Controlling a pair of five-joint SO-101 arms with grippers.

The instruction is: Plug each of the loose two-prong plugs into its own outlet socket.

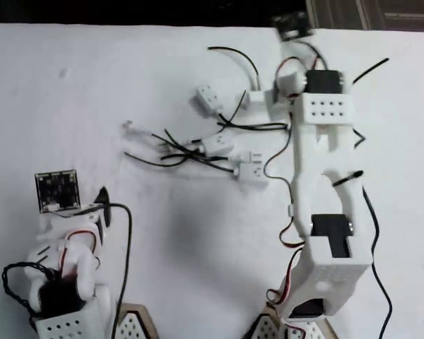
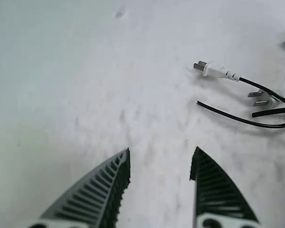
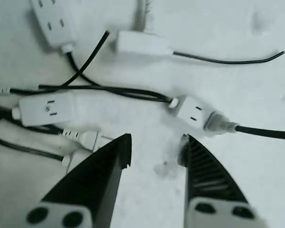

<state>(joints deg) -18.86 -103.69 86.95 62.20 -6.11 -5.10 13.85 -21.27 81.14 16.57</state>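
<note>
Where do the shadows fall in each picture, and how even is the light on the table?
High view: a soft grey shadow lies on the table beside the right arm. Left wrist view: the table darkens away from the plug, with hardly any shadow under the left gripper. Right wrist view: a small dark patch lies on the table under the right gripper.

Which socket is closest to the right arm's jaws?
The socket with the grey collar on its cord, just ahead of the right gripper; the other sockets lie farther off.
</note>
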